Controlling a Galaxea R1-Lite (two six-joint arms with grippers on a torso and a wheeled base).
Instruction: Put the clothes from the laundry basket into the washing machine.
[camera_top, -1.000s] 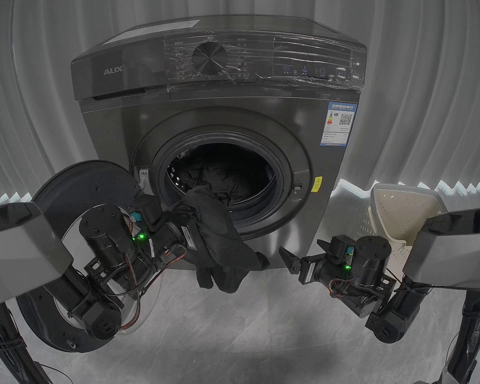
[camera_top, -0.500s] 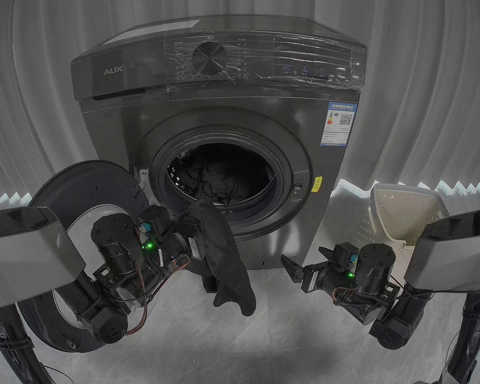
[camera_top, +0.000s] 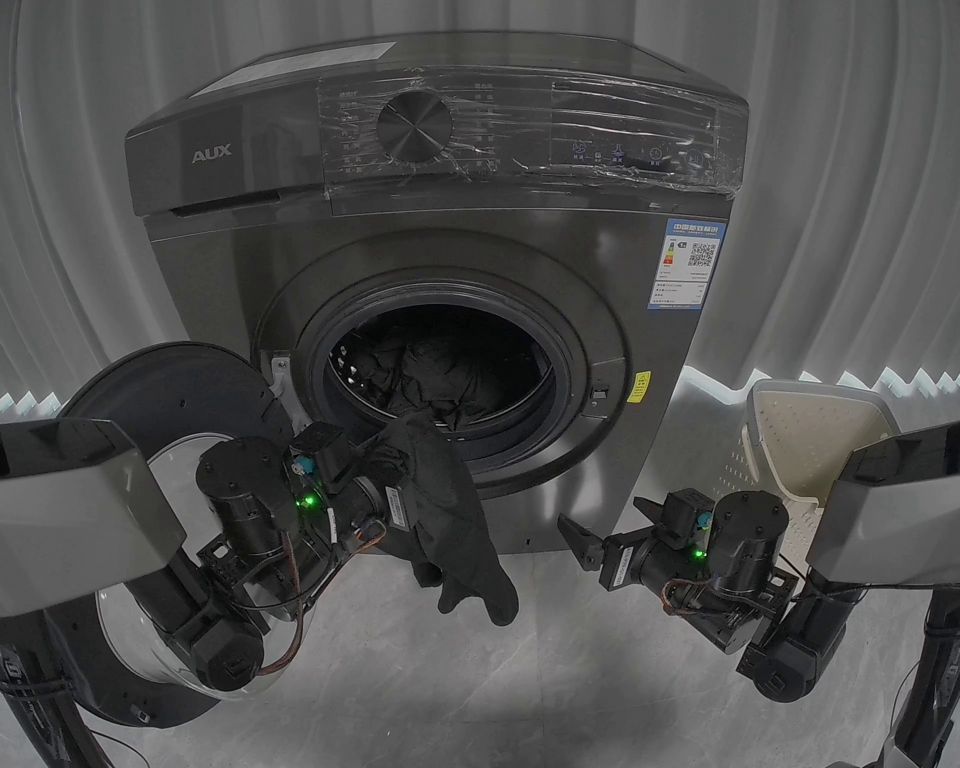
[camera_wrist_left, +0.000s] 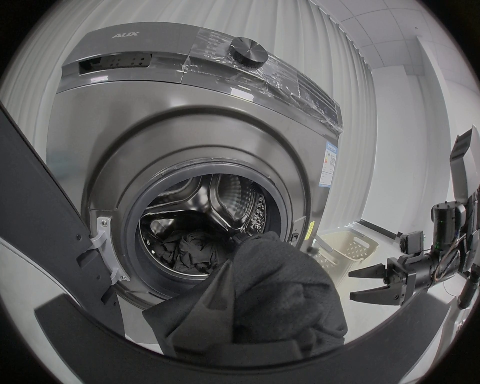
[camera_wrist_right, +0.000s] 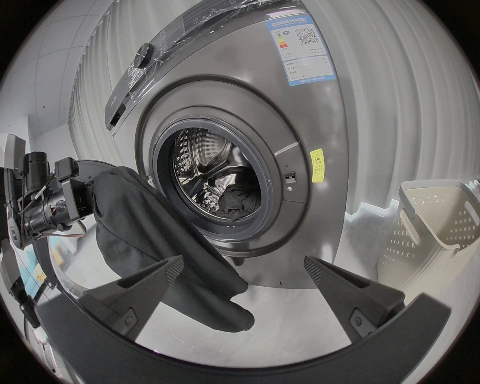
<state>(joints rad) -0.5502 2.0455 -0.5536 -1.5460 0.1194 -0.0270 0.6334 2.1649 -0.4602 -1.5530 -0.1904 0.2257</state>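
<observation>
Here, left gripper (camera_top: 392, 492) clamps dark garment (camera_top: 450, 520), long axis near-vertical, free end pointing floorward, before washing machine (camera_top: 440, 250); right gripper (camera_wrist_left: 367, 284) stands with fingers apart.

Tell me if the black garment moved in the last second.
Yes. Against the washer's base, the garment in the left tool has sagged: its loose end, earlier flared rightward, now hangs down over the floor.

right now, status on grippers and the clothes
Left gripper shut on black garment, draped outside the drum mouth. Right gripper open, empty. Door open, path clear.
</observation>
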